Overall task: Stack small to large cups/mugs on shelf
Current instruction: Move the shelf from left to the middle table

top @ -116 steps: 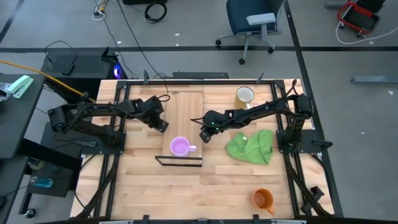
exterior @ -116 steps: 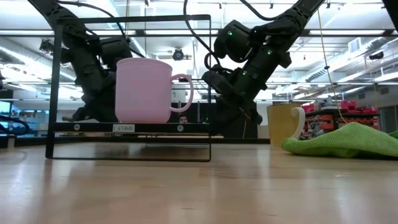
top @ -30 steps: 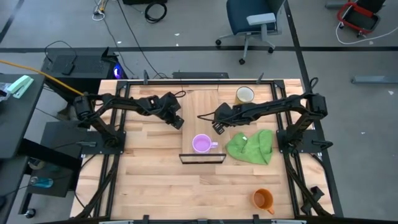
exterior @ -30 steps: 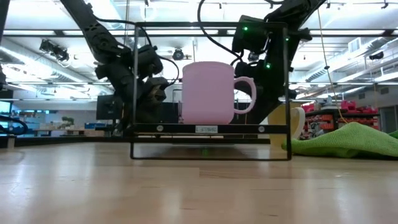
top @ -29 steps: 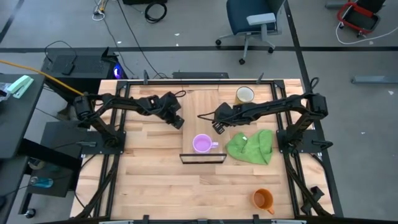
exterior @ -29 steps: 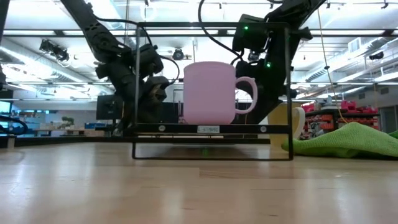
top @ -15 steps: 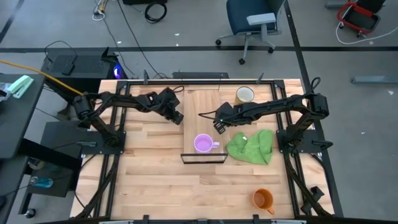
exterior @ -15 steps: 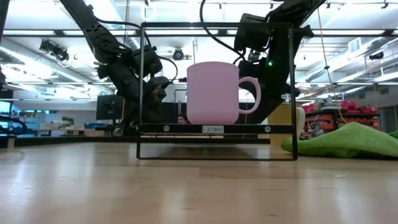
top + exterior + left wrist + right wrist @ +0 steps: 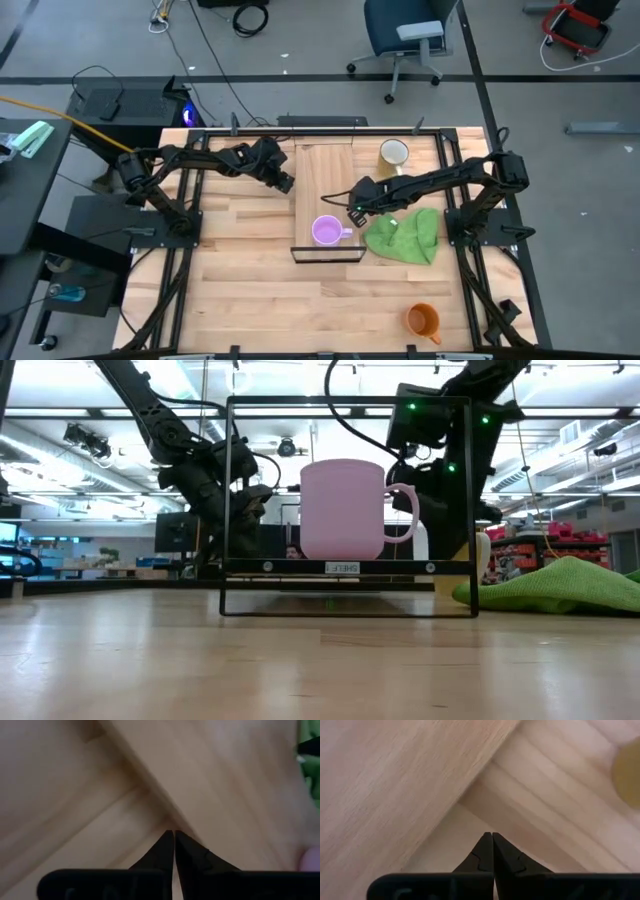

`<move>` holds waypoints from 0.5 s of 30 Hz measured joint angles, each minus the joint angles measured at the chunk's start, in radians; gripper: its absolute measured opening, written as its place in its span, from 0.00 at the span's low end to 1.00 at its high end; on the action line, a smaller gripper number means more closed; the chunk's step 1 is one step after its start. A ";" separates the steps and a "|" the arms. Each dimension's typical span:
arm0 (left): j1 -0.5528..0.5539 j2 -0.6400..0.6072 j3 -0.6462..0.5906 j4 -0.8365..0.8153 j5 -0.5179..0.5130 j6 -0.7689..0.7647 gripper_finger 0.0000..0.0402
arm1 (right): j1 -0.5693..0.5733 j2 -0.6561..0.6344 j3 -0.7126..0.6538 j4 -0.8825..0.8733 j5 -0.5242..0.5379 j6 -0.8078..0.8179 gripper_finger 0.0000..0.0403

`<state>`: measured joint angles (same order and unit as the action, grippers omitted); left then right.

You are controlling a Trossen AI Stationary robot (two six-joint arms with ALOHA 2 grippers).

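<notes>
Counter (image 9: pixel 250 290) carrying the shelf (image 9: pixel 322 175), its long axis running from the far edge toward the near one, black frame at the near end. Green cloth (image 9: pixel 405 235) lies beside it. Cream mug (image 9: pixel 393 153) stands beside the shelf's far right corner; orange mug (image 9: pixel 423 320) near the front right corner; purple mug (image 9: pixel 326 231) on the shelf's framed end. Right hand (image 9: pixel 356 207), closed and empty, is nearer both loose mugs; left hand (image 9: pixel 284 184), nearly closed and empty, sits at the shelf's left edge.
</notes>
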<state>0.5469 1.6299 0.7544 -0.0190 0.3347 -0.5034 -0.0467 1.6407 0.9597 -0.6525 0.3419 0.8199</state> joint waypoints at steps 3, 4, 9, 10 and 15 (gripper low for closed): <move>0.000 0.000 0.000 0.014 0.005 0.000 0.03 | -0.001 0.000 -0.032 0.085 -0.045 -0.005 0.00; 0.001 0.000 0.000 0.012 0.006 0.000 0.03 | -0.001 0.000 -0.037 0.113 -0.055 -0.007 0.00; 0.018 0.000 0.000 0.012 0.007 0.000 0.03 | 0.000 0.000 -0.038 0.138 -0.059 -0.009 0.00; 0.020 0.000 0.000 0.012 0.007 -0.001 0.04 | 0.000 0.000 -0.038 0.138 -0.059 -0.009 0.00; 0.024 0.001 0.000 0.011 0.007 -0.001 0.04 | 0.000 0.000 -0.039 0.141 -0.075 -0.010 0.00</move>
<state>0.5705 1.6310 0.7544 -0.0083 0.3412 -0.5045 -0.0466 1.6406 0.9207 -0.5118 0.2670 0.8096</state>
